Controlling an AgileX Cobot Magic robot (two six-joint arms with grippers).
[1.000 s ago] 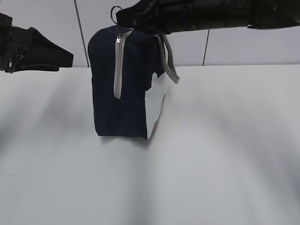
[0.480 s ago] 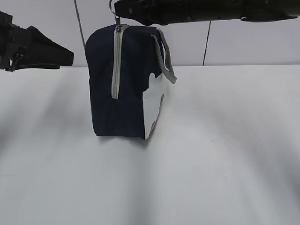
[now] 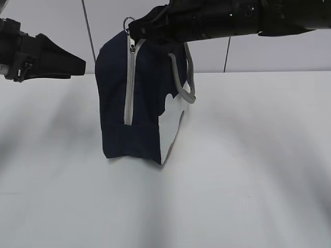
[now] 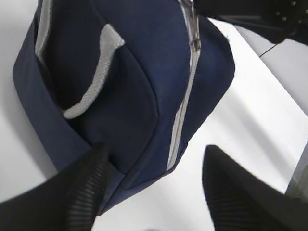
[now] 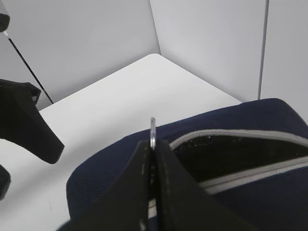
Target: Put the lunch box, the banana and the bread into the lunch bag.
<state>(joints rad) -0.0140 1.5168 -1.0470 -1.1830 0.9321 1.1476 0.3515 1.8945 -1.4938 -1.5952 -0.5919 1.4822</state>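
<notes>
The navy lunch bag (image 3: 142, 98) stands upright on the white table, with a grey zipper (image 3: 129, 85), grey strap handles (image 3: 186, 72) and a white lower side panel (image 3: 170, 124). My right gripper (image 3: 135, 32) reaches across above the bag's top and is shut on the zipper's metal ring pull (image 5: 152, 131); the zipper is part open along the top (image 5: 231, 156). My left gripper (image 3: 77, 64) is open and empty, just left of the bag; in the left wrist view its fingers (image 4: 82, 192) straddle the bag's lower corner (image 4: 144, 159). The lunch box, banana and bread are out of view.
The white table (image 3: 248, 155) stretches to the right and front of the bag. A pale wall with dark vertical seams (image 3: 227, 51) stands behind it.
My right gripper, holding the ring pull, rose and then came down and slightly right. The bag shifted and its handles swung. The left gripper moved a little right toward the bag.
</notes>
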